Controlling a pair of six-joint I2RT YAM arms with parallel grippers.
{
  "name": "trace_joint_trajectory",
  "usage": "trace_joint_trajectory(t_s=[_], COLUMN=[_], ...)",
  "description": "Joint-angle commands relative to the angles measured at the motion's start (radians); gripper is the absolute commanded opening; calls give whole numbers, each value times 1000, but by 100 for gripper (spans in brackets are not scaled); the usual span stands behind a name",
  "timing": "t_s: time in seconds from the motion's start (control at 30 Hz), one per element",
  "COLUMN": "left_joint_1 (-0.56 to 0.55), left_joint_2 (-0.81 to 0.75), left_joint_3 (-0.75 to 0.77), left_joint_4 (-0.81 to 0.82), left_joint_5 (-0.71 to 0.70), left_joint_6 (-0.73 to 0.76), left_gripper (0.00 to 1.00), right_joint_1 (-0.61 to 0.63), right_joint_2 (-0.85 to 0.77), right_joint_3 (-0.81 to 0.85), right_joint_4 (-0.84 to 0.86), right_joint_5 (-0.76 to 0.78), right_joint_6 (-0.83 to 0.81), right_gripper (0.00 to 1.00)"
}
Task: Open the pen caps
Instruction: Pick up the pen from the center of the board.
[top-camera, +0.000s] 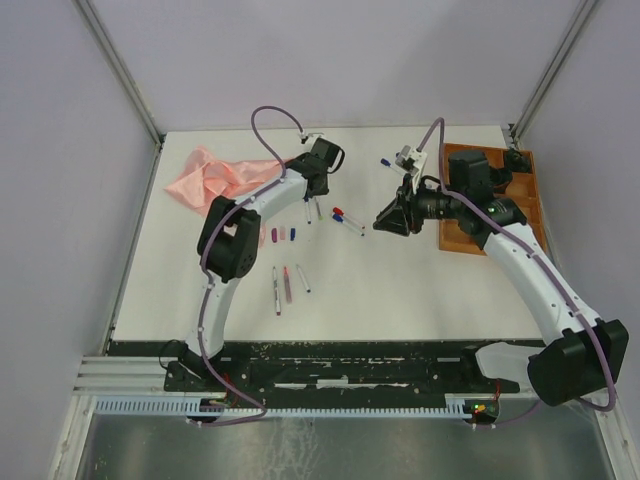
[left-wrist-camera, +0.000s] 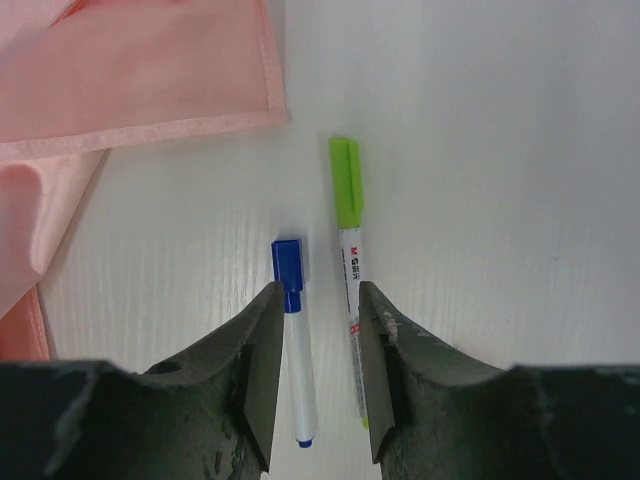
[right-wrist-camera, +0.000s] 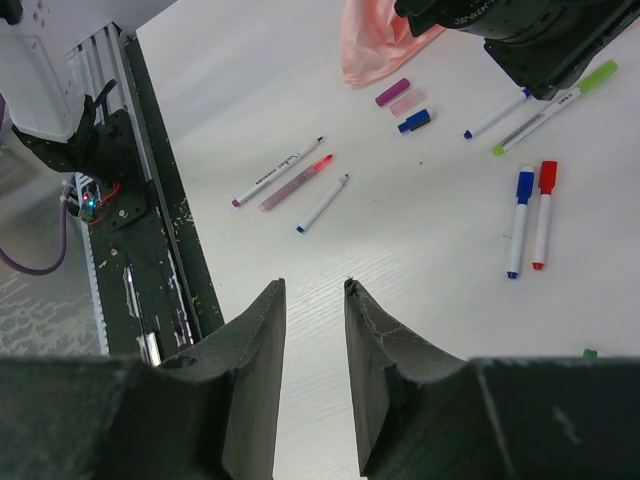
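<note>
Left wrist: green pen (left-wrist-camera: 351, 265) partly hidden

Overhead overview, close wrist views, pens (right-wrist-camera: 518, 225) shared

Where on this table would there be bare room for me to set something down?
The widest bare patch of the table lies near right, between the three loose pens and the right arm. Mid-table is crowded with caps and capped pens.
</note>
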Motion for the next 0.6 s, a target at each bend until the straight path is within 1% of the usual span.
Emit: trace_joint_trajectory(t_s=[0.0,0.3,0.37,0.57], left_joint_1=[14,36,39,44], left_joint_2=[66,75,105,118], left_joint_3=[104,120,120,113], left_joint_4=[-47,-48,-47,-48], left_joint_5=[-33,-3,6,22], left_joint_6=[52,42,42,34], left_gripper=[42,42,42,42], right_joint_1=[0,-1,0,-1], right_joint_2=[12,27,29,32], right_joint_3=[24,27,29,27], right_joint_4=[5,-4,-5,-7], right_joint_5=[-2,-4,-5,-5], right_joint_6=[-34,-40,-40,-44], right_gripper=[38,38,38,38])
